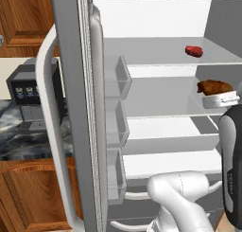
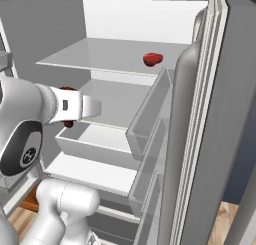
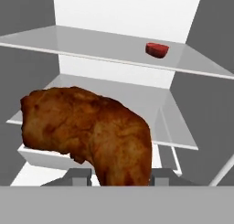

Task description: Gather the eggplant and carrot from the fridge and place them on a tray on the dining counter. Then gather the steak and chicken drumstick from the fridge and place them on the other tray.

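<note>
Golden-brown and mottled with darker russet patches, the chicken drumstick bulks large in the hand view, its broad bulbous end up and to the left, narrowing as it curves down to the right, where its lower end drops between the gripper and is lost from sight. The gripper's grey fingers show only as short stubs on either side of the meat, closed against it, so the pincer is gripping the drumstick. In the left base view the drumstick sits just above the white hand, in front of the middle shelf near the fridge's right wall; the robot's dark forearm cuts off the rest of the hand there. In the right base view the arm covers almost all of the drumstick, leaving only slivers of dark brown at the wrist. The steak, a small red lump, lies toward the right rear corner of the upper glass shelf, well apart from the gripper. Both fridge doors stand open, their bins edge-on.
</note>
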